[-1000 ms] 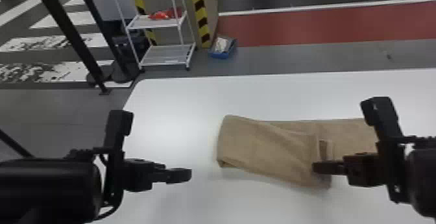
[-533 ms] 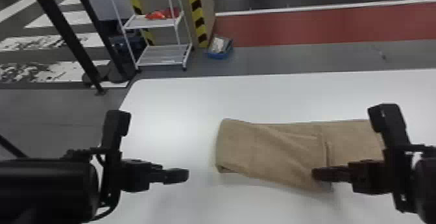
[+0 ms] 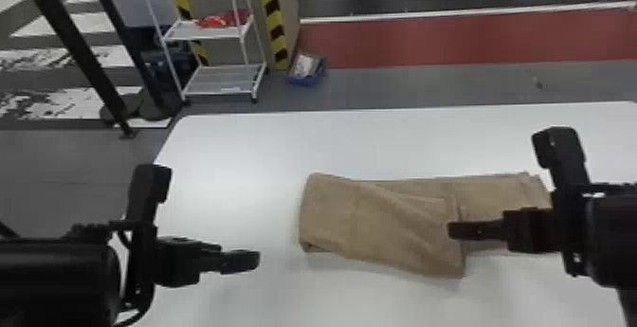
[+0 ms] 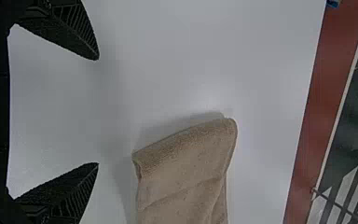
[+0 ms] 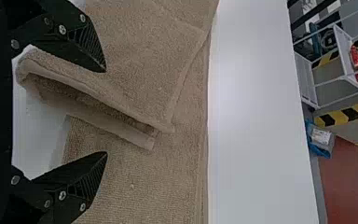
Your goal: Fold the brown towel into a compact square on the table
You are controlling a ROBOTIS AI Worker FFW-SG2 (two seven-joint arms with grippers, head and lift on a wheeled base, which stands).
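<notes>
The brown towel (image 3: pixel 403 226) lies as a long strip on the white table, its left part folded over the rest, the flap slanting toward the near side. My right gripper (image 3: pixel 452 230) is at the flap's edge; in the right wrist view the right gripper (image 5: pixel 106 112) stands open, one finger over the raised flap (image 5: pixel 116 93), the other over the lower layer. To the left of the towel, my left gripper (image 3: pixel 246 260) is above bare table. The left wrist view has the left gripper (image 4: pixel 98 112) open, nothing between its fingers, with the towel's folded end (image 4: pixel 186 144) beyond.
The white table (image 3: pixel 379 141) extends beyond the towel on its far and left sides. Behind it on the floor are a white shelf rack (image 3: pixel 222 80), a blue bin (image 3: pixel 305 70) and black posts (image 3: pixel 71 46).
My right gripper has shifted a little to the right, and the towel's flap edge now lies straighter across the strip. The left arm has hardly moved.
</notes>
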